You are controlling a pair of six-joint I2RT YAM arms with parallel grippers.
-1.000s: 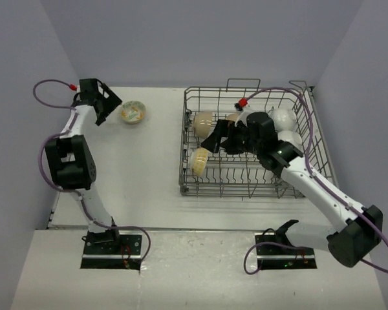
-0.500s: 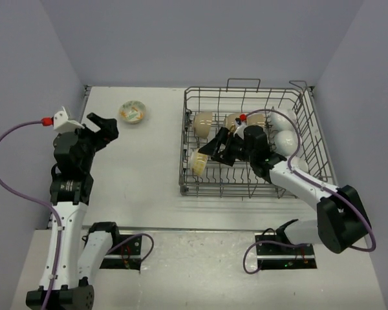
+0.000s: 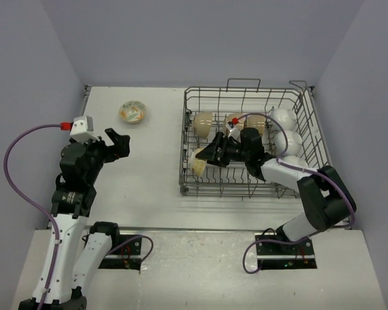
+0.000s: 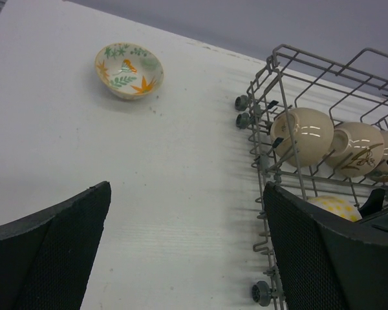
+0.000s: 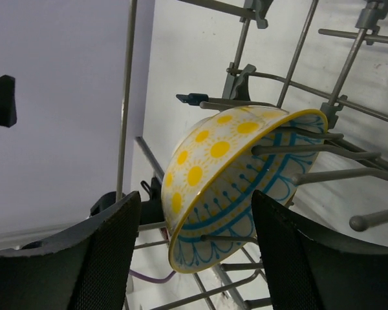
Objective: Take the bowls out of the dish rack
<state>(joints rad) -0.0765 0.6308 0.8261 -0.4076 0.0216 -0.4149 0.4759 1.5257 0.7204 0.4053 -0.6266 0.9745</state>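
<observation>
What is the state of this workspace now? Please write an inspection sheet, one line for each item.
Surface: white table, looks clean.
Job's things: dish rack on the right, about six bowls inside; one patterned bowl upright on the table, far left.
Clutter: nothing seen.
Grippers: left gripper open, empty, above the table; right gripper open, its fingers either side of the yellow-spotted bowl, not closed.
Cables: purple cable loops free beside the left arm.
Surroundings: plain walls.

Left gripper (image 3: 115, 143) and right gripper (image 3: 210, 155) both gape wide.
</observation>
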